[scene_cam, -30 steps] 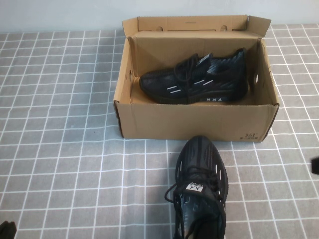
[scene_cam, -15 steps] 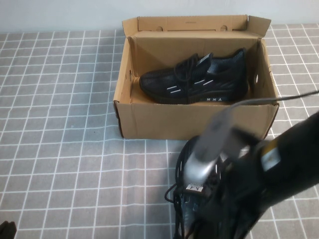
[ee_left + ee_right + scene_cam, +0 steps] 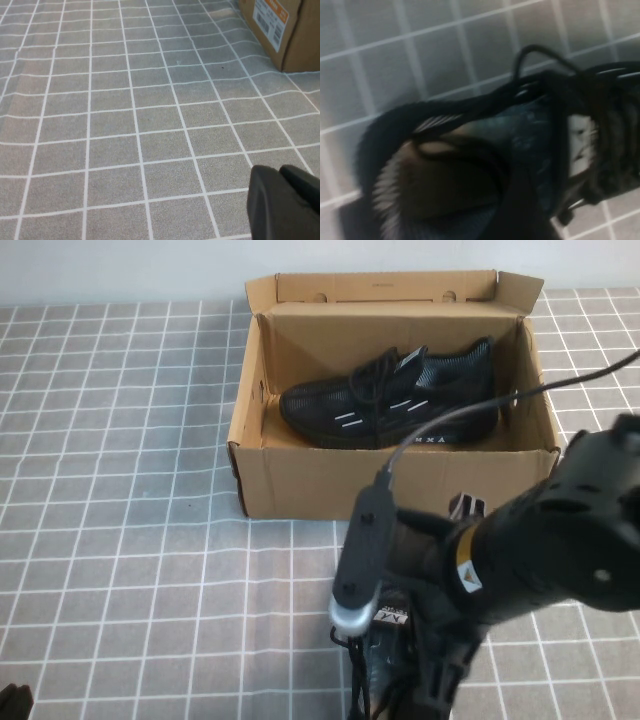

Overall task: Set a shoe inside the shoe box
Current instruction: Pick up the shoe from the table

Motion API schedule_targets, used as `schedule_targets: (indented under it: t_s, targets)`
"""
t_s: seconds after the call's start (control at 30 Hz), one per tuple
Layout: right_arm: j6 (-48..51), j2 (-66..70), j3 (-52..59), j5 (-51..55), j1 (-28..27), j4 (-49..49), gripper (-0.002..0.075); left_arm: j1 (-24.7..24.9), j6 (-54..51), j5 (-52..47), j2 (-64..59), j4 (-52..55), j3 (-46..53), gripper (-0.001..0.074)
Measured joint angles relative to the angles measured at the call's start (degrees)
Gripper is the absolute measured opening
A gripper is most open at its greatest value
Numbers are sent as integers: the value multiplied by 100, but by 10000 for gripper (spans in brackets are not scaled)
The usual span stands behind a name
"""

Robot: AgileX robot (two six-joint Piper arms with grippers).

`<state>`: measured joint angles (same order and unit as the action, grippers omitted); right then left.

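The brown cardboard shoe box (image 3: 400,485) stands open at the back centre, and one black sneaker (image 3: 390,400) lies on its side inside it. The other black shoe (image 3: 378,640) stands on the table in front of the box, mostly hidden by my right arm. My right gripper (image 3: 428,682) is low over this shoe's heel end. In the right wrist view the shoe (image 3: 540,125) fills the picture, with its opening and white tongue label close below the gripper (image 3: 520,215). My left gripper (image 3: 286,200) is shut and empty at the near left corner (image 3: 12,702).
A grey cloth with a white grid (image 3: 130,540) covers the table. A corner of the box with an orange and white label (image 3: 272,15) shows in the left wrist view. The right arm's cable (image 3: 470,412) arcs over the box front.
My right arm has swung in from the right and come down over the shoe in front of the box. The box, the shoe inside it and my left gripper have not moved.
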<state>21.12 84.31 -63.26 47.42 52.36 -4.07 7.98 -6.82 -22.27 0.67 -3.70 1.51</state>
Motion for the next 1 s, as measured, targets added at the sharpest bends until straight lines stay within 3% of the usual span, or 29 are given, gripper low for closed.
schedule_targets:
  t_s: [0.37,0.7,0.83,0.93,1.0]
  targets:
    - [-687,522,0,-357,0,-762,447,0,0,0,0,0,0,-1]
    - [-1410,786,-8,-486,18,-1468,330,0,0,0,0,0,0,-1]
    - [-1438,833,-8,-490,31,-1480,231,0,0,0,0,0,0,-1]
    - [-1438,833,-8,-428,40,-1467,85,0,0,0,0,0,0,-1]
    - [-1438,819,-12,-364,40,-1442,29,0,0,0,0,0,0,-1]
